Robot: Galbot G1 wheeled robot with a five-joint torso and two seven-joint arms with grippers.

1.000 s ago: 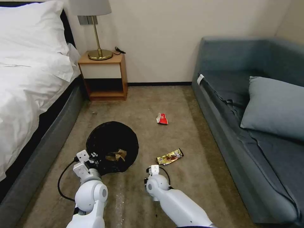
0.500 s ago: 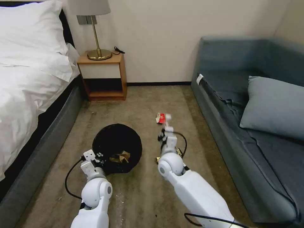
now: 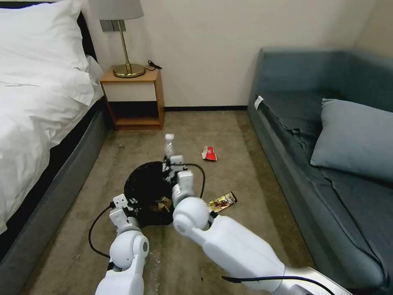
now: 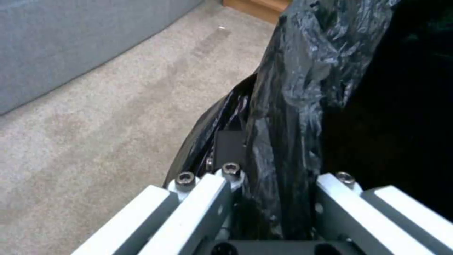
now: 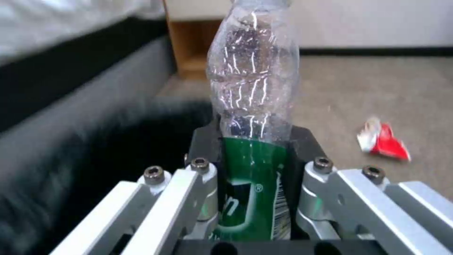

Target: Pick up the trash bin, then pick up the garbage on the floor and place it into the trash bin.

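Note:
The trash bin [image 3: 143,188], lined with a crinkled black bag [image 4: 302,78], stands on the carpet. My left gripper [image 3: 125,205] is shut on its near rim [image 4: 278,159]. My right gripper [image 3: 173,163] hangs over the bin's far side, shut on a clear bottle [image 3: 168,144] with a green label [image 5: 250,184]; the bottle stands upright between the black pads [image 5: 206,141]. A crumpled brown paper bag [image 3: 164,203] lies inside the bin. On the floor lie a gold-brown wrapper [image 3: 221,202] and a red-and-white wrapper [image 3: 209,153], the red one also in the right wrist view [image 5: 383,142].
A bed [image 3: 37,102] runs along the left. A wooden nightstand [image 3: 133,98] with a brass lamp [image 3: 125,49] stands at the back wall. A blue-grey sofa [image 3: 327,164] lines the right. Open carpet [image 3: 229,135] lies between them.
My right arm has swung left with the bottle, from above the wrappers to over the bin's far rim. The left gripper keeps its hold on the bin, which has shifted slightly right.

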